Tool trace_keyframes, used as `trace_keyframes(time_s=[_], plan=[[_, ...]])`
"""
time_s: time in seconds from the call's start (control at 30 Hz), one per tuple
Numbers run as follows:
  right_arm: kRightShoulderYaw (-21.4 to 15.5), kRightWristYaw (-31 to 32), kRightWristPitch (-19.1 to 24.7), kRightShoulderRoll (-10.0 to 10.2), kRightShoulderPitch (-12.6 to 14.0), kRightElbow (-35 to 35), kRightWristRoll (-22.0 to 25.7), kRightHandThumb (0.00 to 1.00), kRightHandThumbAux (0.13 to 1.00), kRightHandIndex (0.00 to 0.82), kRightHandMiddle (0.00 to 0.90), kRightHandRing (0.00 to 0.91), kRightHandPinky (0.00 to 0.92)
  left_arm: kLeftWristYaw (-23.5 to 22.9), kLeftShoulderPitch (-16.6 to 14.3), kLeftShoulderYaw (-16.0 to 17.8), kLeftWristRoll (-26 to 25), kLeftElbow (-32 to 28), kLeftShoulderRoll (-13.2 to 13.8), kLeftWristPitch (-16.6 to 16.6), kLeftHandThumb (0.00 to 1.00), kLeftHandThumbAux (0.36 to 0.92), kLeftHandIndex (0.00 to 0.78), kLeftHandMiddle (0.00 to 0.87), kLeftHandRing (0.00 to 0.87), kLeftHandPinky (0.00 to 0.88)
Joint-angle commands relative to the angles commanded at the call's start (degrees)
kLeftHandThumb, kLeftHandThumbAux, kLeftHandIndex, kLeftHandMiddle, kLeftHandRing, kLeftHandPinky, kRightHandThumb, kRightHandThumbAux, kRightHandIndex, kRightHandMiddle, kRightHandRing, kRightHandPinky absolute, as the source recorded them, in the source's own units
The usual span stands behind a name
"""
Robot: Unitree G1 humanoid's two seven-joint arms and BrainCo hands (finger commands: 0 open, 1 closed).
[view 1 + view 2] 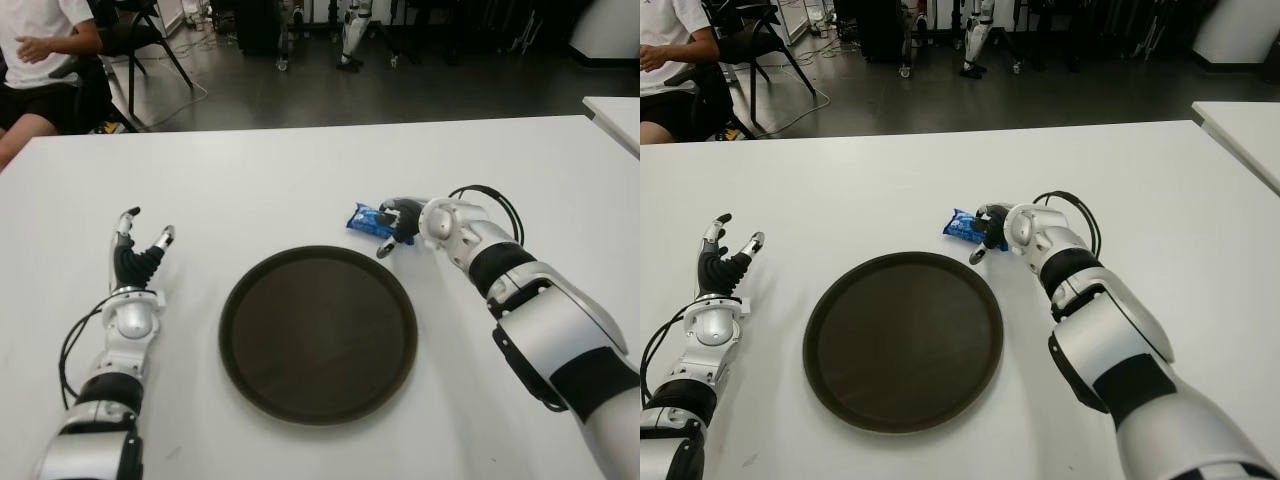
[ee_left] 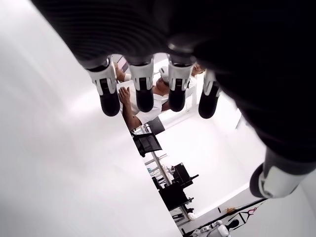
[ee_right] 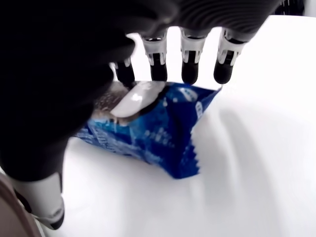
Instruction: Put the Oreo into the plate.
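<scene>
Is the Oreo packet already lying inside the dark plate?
No: the Oreo packet lies on the white table beyond the plate's rim, at the right hand.

The robot's silver and black right arm reaches forward and inward across the table, elbow bent. Its right hand [image 1: 400, 228] has four black-tipped fingers [image 3: 190, 69] extended downward side by side, with the thumb set opposite them, and a blue packet sits under them. The silver and black left hand [image 1: 138, 262] points forward with the palm upright. Its fingers [image 2: 144, 94] are straight and slightly spread, holding nothing.
</scene>
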Motion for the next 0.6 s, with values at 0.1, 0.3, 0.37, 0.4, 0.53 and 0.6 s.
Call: trace_keyframes(time_s=[0.1,0.3,0.37,0.4,0.53,0.6], plan=[[0.06,0.07,0.03,0.02,-0.02,0.00,-0.03,0.000,0.700,0.000,0.000,0.000,0.000,-0.14,-0.05,0.08,-0.20,0.23,-0.01,-0.21,0.000,0.530,0.000,0.000,0.000,0.000],[0.12,0.58,-0.18,0.01,-0.01,0.02,0.00,0.000,0.696,0.000,0.000,0.000,0.000,0.45,-0.15,-0.36,0.46,0.72,0.27,-0.68,0.000,0.531,0.000,0.000,0.000,0.000],[0.23,1.08,-0.18,0.05,-0.04,0.08,-0.06,0.000,0.697,0.000,0.000,0.000,0.000,0.52,-0.21,-0.51,0.67,0.89,0.38,-0.62,0.000,0.531,0.000,0.000,0.000,0.000],[0.31,1.38,-0.04,0.13,-0.05,0.13,-0.13,0.000,0.698,0.000,0.000,0.000,0.000,0.41,-0.26,-0.50,0.62,0.96,0.38,-0.52,0.000,0.531,0.000,0.000,0.000,0.000],[0.53,2.08,0.78,0.54,0.08,0.30,-0.34,0.000,0.705,0.000,0.000,0.000,0.000,-0.22,-0.46,-0.15,-0.05,1.21,0.20,-0.42,0.000,0.530,0.000,0.000,0.000,0.000],[0.57,2.17,1.12,0.71,0.18,0.36,-0.38,0.000,0.710,0.000,0.000,0.000,0.000,-0.43,-0.52,-0.02,-0.34,1.29,0.11,-0.44,0.000,0.528,0.000,0.000,0.000,0.000]])
